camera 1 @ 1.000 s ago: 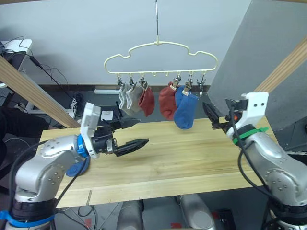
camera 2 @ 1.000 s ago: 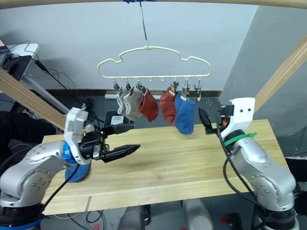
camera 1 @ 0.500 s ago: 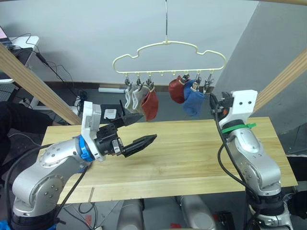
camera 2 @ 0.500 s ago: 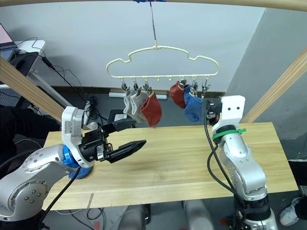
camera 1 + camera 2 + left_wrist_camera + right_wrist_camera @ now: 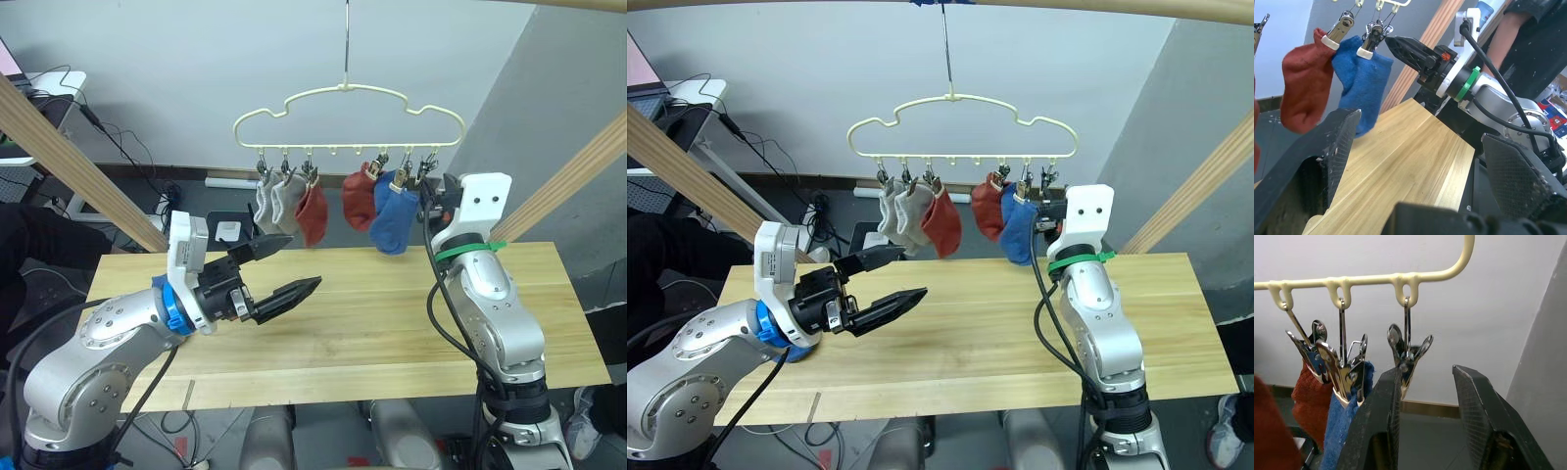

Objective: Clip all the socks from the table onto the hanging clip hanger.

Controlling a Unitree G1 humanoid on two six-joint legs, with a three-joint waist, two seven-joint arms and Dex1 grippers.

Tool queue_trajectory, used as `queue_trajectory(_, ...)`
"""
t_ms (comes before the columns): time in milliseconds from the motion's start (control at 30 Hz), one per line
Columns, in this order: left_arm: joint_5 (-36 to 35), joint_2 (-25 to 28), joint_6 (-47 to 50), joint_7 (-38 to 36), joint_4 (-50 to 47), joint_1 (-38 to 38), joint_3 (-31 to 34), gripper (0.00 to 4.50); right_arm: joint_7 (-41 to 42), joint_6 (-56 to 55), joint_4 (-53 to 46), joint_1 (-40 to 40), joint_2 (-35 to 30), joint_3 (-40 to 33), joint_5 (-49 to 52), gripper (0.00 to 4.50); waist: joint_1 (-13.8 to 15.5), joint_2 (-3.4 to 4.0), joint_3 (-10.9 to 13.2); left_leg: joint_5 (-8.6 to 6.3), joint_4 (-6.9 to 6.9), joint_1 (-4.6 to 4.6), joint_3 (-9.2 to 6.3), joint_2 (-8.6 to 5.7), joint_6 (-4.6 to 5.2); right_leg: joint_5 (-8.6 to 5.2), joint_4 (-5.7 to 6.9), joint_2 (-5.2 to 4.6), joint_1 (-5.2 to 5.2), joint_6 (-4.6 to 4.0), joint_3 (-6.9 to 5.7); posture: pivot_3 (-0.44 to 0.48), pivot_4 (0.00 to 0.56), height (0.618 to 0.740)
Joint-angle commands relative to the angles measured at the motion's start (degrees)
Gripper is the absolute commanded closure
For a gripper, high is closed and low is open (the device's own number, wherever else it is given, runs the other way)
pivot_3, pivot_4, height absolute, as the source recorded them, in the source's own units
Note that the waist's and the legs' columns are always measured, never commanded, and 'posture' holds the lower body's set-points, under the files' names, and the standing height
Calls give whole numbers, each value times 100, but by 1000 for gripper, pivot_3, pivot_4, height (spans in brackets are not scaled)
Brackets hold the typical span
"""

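in the eye views the hanger (image 5: 348, 108) hangs by its hook above the far edge of the surface (image 5: 392, 323). five socks hang from its clips: two grey (image 5: 272, 204) and one red (image 5: 313, 213) on the left, another red (image 5: 357, 201) and a blue (image 5: 394, 220) toward the right. the last clip (image 5: 429, 168) on the right is bare. the left claw (image 5: 284, 269) hovers over the left part of the surface, released, its fingers spread wide and pointing toward the socks. a bit of blue (image 5: 794, 353) peeks from under the left arm at the surface's left end. the right claw (image 5: 1046, 211) is raised beside the blue sock, just under the bare clip. slanted wooden beams (image 5: 69, 157) stand at both sides, and cables trail on the floor behind.

in the left wrist view the red and blue socks hang clipped side by side, the right claw just beside the blue one, a person behind it.

in the right wrist view the right claw's fingers (image 5: 1476, 411) are parted, the bare clip (image 5: 1408, 355) just above the gap and touching neither.
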Motion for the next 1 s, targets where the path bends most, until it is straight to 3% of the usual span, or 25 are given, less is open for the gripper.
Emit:
queue_trajectory(33, -105, 47, -123, -20, -228, 33, 33, 0, 72, -184, -104, -113, 92, -89, -109, 2791, 3, 0, 0, 0, 0, 0, 0, 0, 0, 0, 1, 0, 0, 0, 0, -59, 314, 740)
queue_trajectory(1000, -41, 70, -191, 12, -295, 109, -32, 0, 229, -356, 251, -455, 459, -182, -635, 2791, 94, 0, 0, 0, 2, 0, -3, 0, 0, 0, 6, 0, 0, -1, -3, -43, 312, 740)
